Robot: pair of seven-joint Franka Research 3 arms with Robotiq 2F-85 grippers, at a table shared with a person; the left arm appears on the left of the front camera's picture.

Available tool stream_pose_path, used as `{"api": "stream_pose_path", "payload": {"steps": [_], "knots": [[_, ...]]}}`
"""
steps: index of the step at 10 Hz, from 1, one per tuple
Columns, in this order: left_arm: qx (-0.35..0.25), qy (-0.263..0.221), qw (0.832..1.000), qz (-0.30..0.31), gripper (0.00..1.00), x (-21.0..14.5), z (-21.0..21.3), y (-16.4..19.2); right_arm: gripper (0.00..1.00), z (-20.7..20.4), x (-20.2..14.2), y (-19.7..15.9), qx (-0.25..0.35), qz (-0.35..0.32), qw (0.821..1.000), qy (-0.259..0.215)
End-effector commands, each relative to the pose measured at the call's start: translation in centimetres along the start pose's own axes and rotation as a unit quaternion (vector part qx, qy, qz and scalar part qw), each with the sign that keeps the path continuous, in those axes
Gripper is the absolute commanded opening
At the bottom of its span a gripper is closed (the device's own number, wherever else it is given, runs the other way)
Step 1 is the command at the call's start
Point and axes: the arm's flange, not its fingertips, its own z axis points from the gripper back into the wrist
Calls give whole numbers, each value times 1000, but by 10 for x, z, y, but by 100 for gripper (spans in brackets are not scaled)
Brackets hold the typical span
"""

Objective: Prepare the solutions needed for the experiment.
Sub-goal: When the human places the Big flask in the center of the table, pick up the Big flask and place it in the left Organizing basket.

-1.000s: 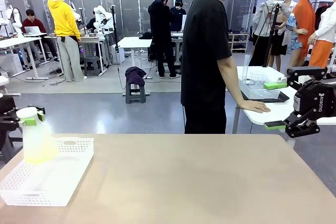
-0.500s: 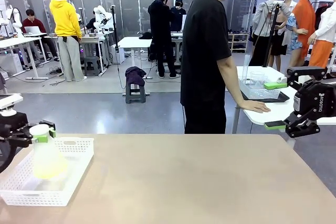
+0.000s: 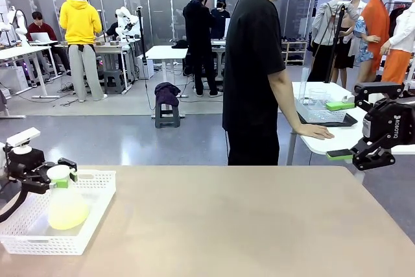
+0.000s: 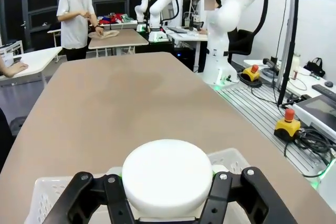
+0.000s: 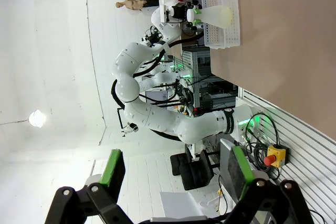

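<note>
Left claw (image 3: 58,177) pinching the neck of the conical flask (image 3: 65,204) just under its white cap (image 4: 167,176), green pads pressed to either side. Flask upright inside the white basket (image 3: 87,228) at the left end of the tabletop (image 3: 246,225), pale yellow solution (image 3: 67,215) pooled in its lower part. Right claw (image 3: 353,155) spread wide, nothing between its fingers, hanging off the right edge of the tabletop. Beyond, a person in black standing sideways, hand (image 3: 318,132) resting on a white side table.
</note>
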Motion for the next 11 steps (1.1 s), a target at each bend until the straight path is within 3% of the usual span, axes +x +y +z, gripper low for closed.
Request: {"api": "stream_pose_path", "payload": {"steps": [1, 5, 6, 7, 8, 9, 10, 11], "knots": [[-15, 21, 1000, -16, 35, -6, -1, 4, 100, 0, 0, 2, 6, 6, 1000, 1], [-29, 20, 999, -8, 35, -12, 0, 2, 100, 0, 0, 2, 6, 6, 1000, 1], [-40, 19, 999, 5, 55, -11, 0, 2, 100, 0, 0, 2, 6, 6, 1000, 1], [-40, 24, 999, 0, 56, -10, 1, 1, 100, 0, 0, 2, 6, 6, 1000, 1], [-45, 24, 999, 4, 75, -8, 2, 0, 100, 0, 0, 2, 6, 6, 1000, 1], [-46, 26, 999, 8, 76, -7, 2, -1, 100, 0, 0, 2, 6, 6, 1000, 1], [-47, 27, 998, 9, 95, -5, 3, -1, 100, 0, 0, 2, 6, 6, 1000, 1], [-44, 24, 999, 10, 96, -5, 4, -1, 100, 0, 0, 2, 6, 6, 1000, 1]]}}
